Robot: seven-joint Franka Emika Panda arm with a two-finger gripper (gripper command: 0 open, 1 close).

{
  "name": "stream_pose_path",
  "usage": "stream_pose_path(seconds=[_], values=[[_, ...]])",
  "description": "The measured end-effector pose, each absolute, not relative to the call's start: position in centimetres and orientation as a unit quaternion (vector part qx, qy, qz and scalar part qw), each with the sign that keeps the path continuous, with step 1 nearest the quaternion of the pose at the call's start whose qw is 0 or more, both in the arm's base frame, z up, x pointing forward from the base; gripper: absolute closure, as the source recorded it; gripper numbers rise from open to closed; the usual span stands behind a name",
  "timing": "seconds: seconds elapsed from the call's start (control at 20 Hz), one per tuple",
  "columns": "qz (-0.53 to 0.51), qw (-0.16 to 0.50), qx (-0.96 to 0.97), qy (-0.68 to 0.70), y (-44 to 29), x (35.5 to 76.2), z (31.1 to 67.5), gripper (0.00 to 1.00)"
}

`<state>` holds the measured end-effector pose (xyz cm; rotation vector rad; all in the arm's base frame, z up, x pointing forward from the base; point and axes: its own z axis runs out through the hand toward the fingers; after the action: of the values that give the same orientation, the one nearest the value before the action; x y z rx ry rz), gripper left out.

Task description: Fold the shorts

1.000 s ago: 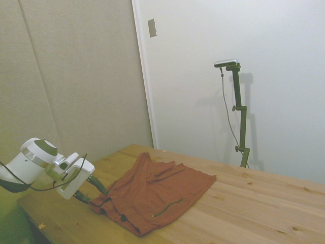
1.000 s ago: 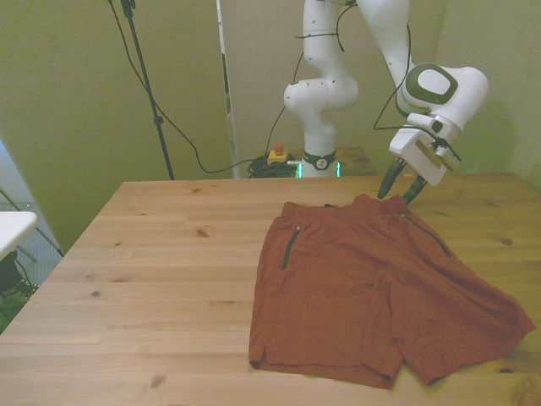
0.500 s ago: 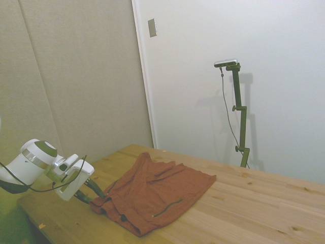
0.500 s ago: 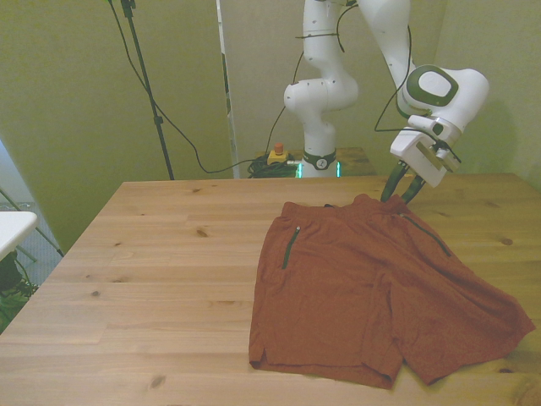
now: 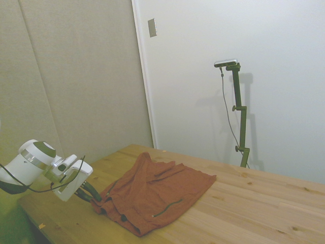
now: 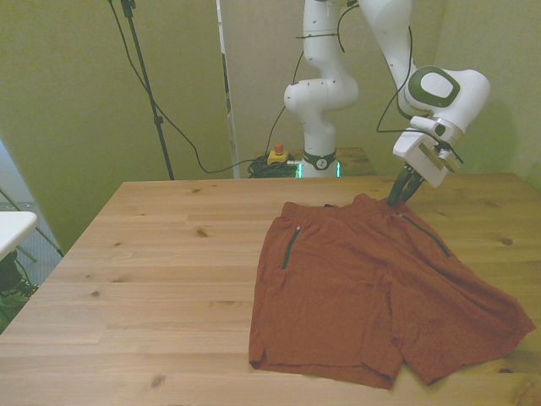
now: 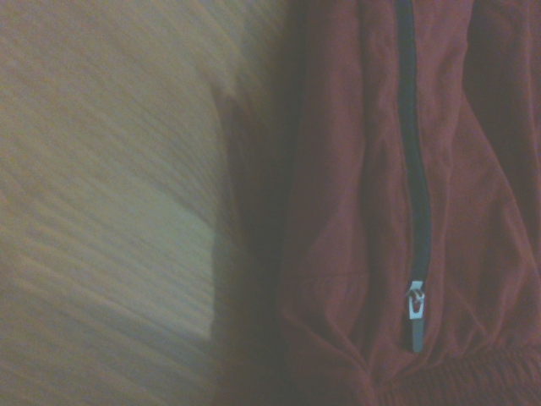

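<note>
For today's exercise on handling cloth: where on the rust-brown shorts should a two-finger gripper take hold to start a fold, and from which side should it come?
Probably the waistband corner of the shorts on the front view's right, where the gripper sits. The shorts lie flat and far wider than the gripper, so only an edge can be pinched. Come in low from the table's far edge, waistband side; that edge is slightly rumpled and raised.

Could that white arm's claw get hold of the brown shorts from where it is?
Probably yes. The gripper already sits at the waistband edge of the shorts, fingers partly open there, and nothing stands between them.
</note>
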<state>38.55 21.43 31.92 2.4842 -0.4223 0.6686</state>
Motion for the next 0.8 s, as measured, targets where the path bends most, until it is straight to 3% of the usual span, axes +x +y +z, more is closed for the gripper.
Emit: stream_pose_path(seconds=[0.4,0.8], values=[[0.238,0.244,0.926,-0.163,22.3,37.9,33.7,1.0],[0.205,0.178,0.939,-0.211,18.7,39.4,41.2,1.0]])
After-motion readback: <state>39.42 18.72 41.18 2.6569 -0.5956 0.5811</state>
